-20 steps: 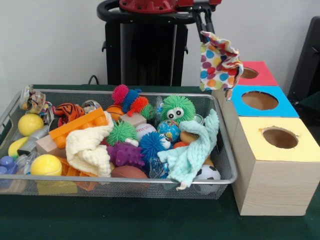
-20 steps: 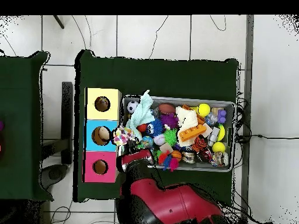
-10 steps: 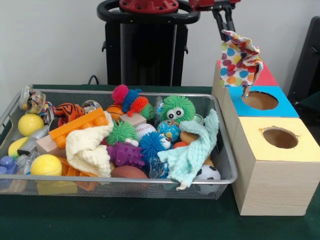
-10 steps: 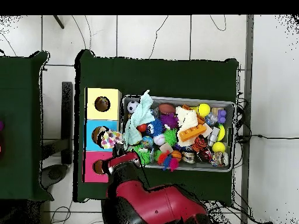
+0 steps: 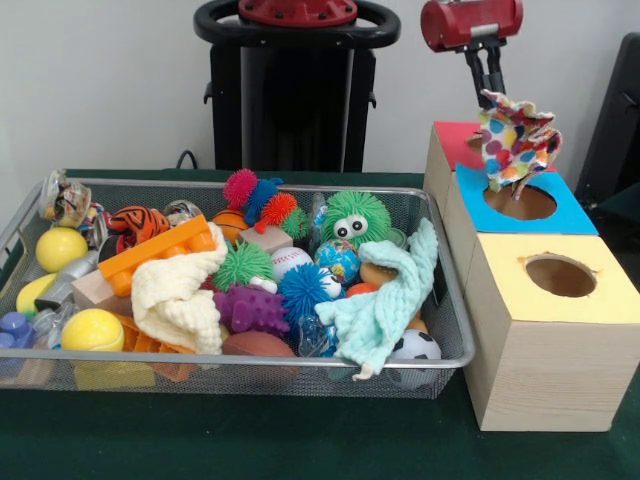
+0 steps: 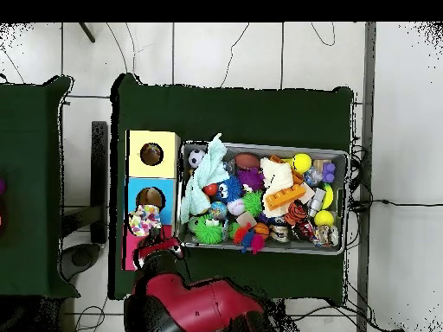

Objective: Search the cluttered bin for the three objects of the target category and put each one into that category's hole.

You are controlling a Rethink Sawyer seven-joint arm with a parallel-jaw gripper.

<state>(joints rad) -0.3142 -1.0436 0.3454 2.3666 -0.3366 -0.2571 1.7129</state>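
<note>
While the gripper (image 5: 490, 92) pinches the dotted cloth (image 5: 515, 140) above the blue box (image 5: 565, 214) | risk: cloth drapes hole rim, snags instead of dropping.

We count three boxes in a row on the counter (image 5: 300, 450), each with one round hole in its top: a yellow box (image 5: 550, 335), a blue box (image 5: 470, 215) and a red box (image 5: 450, 150). There are three cloths in all: a cream cloth (image 5: 180, 295) and a mint cloth (image 5: 385, 300) lying in the one wire bin (image 5: 455, 340), and a polka-dot cloth (image 5: 515, 140) hanging from the one pincer (image 5: 490, 92). Among the bin's clutter we make out two yellow balls (image 5: 92, 330), one soccer ball (image 5: 415, 348), one baseball (image 5: 290, 262), one green furry toy (image 5: 355, 218) with two eyes, and two orange bricks (image 5: 155, 248); the spiky balls are too tangled for us to count surely.
</note>
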